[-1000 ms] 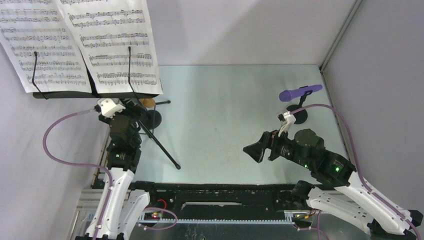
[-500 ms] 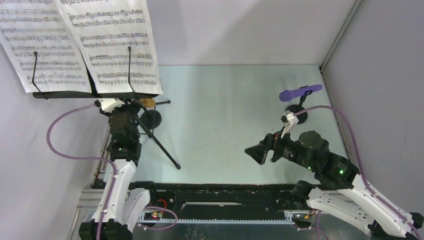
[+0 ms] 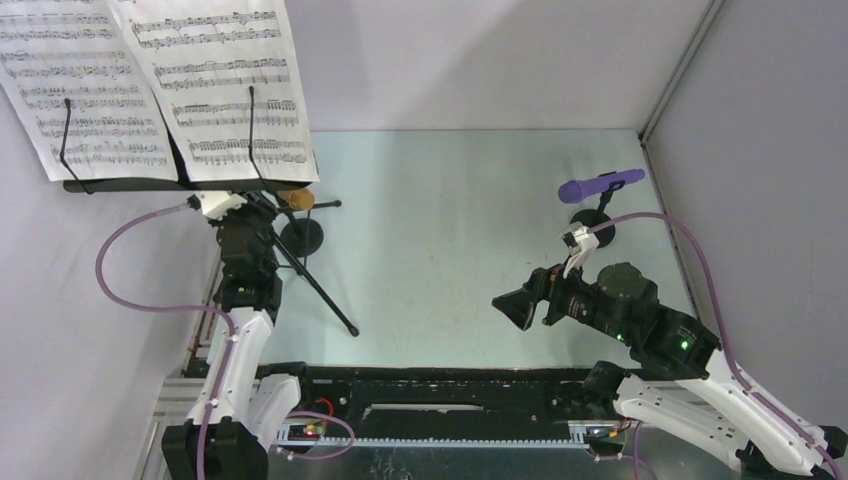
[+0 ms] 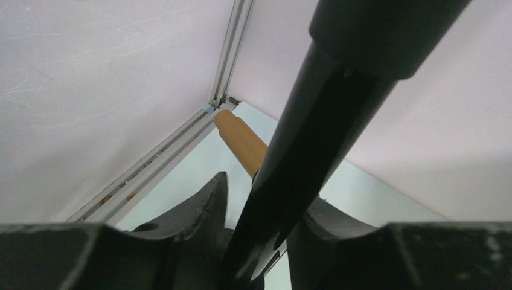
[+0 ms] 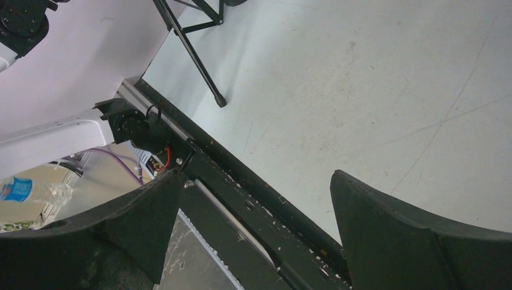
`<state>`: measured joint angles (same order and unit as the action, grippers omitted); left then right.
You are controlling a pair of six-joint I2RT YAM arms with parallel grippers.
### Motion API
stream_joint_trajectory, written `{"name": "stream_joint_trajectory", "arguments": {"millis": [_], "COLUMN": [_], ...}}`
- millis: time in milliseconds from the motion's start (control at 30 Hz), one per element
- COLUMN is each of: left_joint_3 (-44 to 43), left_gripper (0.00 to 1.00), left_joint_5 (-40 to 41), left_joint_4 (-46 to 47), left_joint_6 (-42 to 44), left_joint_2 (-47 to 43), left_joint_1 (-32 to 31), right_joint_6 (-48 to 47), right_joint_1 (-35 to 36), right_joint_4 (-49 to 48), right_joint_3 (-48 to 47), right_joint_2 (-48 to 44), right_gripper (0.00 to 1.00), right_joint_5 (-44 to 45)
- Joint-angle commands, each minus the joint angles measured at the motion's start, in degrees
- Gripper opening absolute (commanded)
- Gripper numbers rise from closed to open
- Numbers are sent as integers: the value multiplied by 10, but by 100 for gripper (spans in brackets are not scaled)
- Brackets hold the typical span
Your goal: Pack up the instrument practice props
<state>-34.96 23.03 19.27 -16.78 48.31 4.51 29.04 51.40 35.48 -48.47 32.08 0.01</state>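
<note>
The black music rack (image 3: 130,184) stands at the far left on tripod legs (image 3: 320,290), with white sheet-music pages (image 3: 210,90) leaning on it. My left gripper (image 3: 255,212) is under the rack's ledge. In the left wrist view its fingers (image 4: 205,199) press either side of the rack's black pole (image 4: 302,151). The tan microphone (image 3: 296,199) sits just behind in a black round-based holder (image 3: 302,238). The purple microphone (image 3: 598,186) rests in a second holder (image 3: 600,228) at the far right. My right gripper (image 3: 512,303) hangs open and empty in mid-table (image 5: 256,175).
A black rail (image 3: 440,385) runs along the near edge between the arm bases. Grey walls close in the left, back and right sides, with a metal corner post (image 3: 680,70). One tripod leg (image 5: 193,57) reaches toward the rail.
My left gripper has narrowed onto the rack's pole and reached slightly farther in. The rack and pages have shifted a little up and left. The right arm has barely moved.
</note>
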Motion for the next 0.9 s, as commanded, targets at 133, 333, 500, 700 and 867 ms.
{"name": "stream_joint_trajectory", "arguments": {"millis": [133,333,500,700,867], "left_joint_3": [-16,-23,-32,-36,-36], "left_gripper": [17,0,0,0,0], "left_joint_5": [0,-40,-42,-132,-166], "left_joint_4": [-5,-33,-96,-150,-180], "left_joint_6": [6,45,46,33,32], "left_joint_2": [-16,-55,-105,-151,-196], "left_joint_1": [13,13,13,11,3], "right_joint_6": [-3,-1,-2,-3,1], "right_joint_1": [4,4,4,3,3], "right_joint_4": [5,10,6,-3,-1], "right_joint_3": [-2,-1,7,16,19], "right_joint_2": [-12,-11,-16,-16,-16], "right_gripper": [100,100,100,100,100], "right_joint_5": [25,30,35,32,31]}}
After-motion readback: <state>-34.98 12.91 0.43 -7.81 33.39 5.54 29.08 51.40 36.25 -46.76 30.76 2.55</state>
